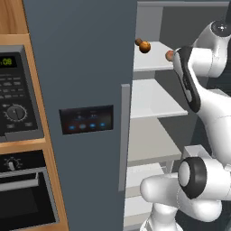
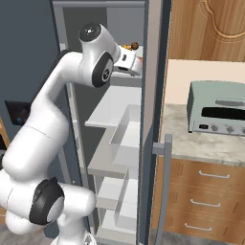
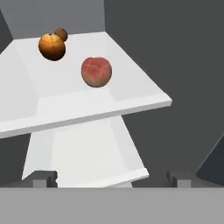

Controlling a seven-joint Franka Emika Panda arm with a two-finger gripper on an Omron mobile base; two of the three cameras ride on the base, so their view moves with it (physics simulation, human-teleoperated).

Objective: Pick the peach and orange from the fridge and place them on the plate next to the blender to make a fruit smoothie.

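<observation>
The fridge [image 1: 85,67] stands open, its white shelves [image 1: 155,97] exposed. The landmark for all positions below is the top shelf [image 3: 74,94].

Fruit on the top shelf:
- The peach [image 3: 96,71] rests near the shelf's front edge, on the open-side half as seen in the hand view.
- The orange [image 3: 52,47] sits further back on the same shelf, well apart from the peach.
- A small brown item [image 3: 61,34] lies just behind the orange, nearly touching it; its identity cannot be determined.

In the left base view the orange [image 1: 145,47] shows at the shelf's inner end beside the door edge, and the peach [image 1: 169,55] is partly covered by the arm.

Gripper [image 3: 113,178]: the two fingertips [image 3: 43,178] stand wide apart at the bottom of the hand view, with nothing between them. It is level with the front of the top shelf, short of it, and contacts no fruit.

Outside the fridge, a toaster [image 2: 217,107] stands on the counter [image 2: 191,143], and an oven [image 1: 20,180] is built into the wooden cabinet on the door side.
</observation>
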